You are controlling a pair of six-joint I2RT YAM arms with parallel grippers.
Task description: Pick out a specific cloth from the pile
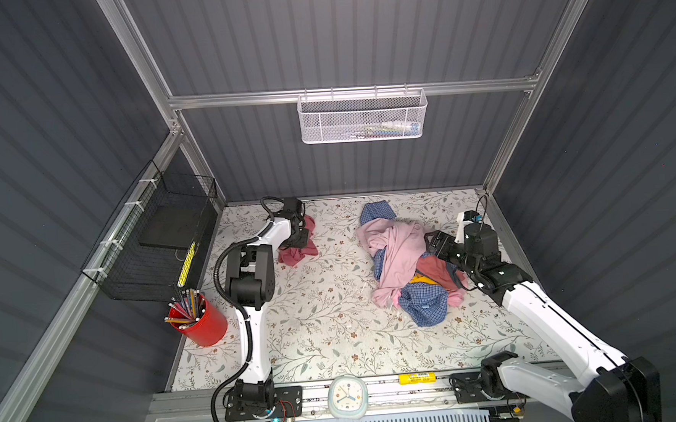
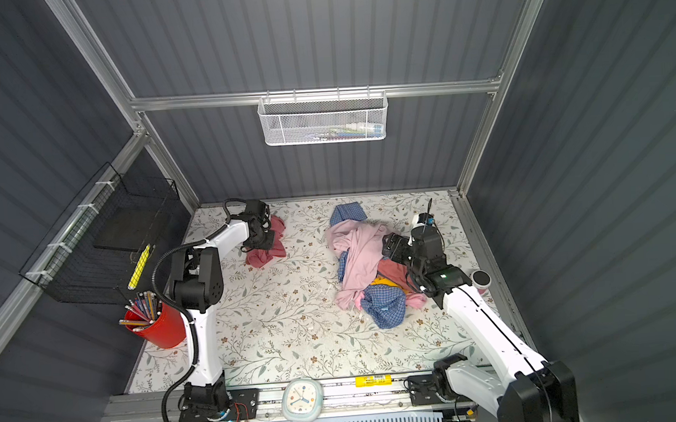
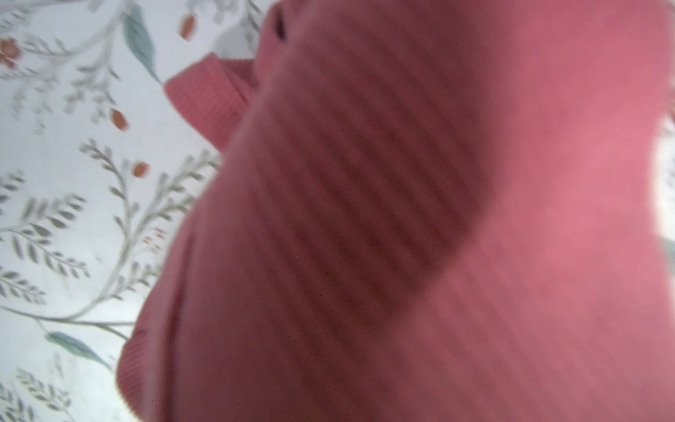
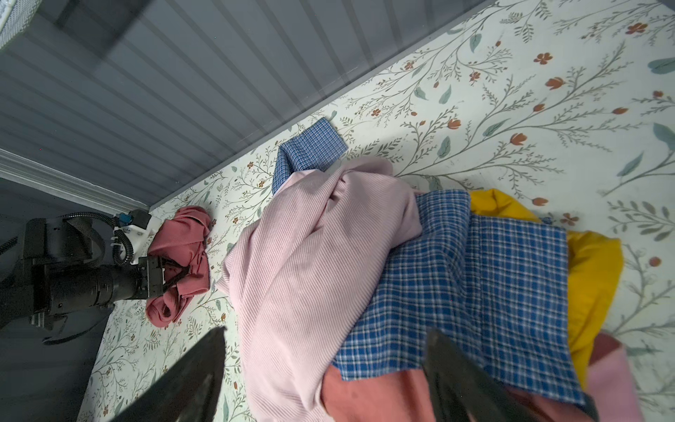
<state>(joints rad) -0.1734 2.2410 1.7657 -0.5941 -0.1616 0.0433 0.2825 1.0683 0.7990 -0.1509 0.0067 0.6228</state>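
Far left on the tabletop [image 1: 334, 319] lies the cloth [image 1: 289, 256], bare room between it and the pile [image 1: 398, 248]. The left end effector [image 1: 301, 241] is on it, grip unclear; the right end effector [image 1: 430, 241] is open.

Both top views: table [image 1: 327, 331] bright and evenly lit, walls [image 1: 45, 116] dim, shadows soft — no glare spot on the clock [image 1: 348, 396]. Left wrist view smeared, cloth [image 3: 365, 237] out of focus; right wrist view sharp — only the near fingers [image 4: 190, 380] blurred.
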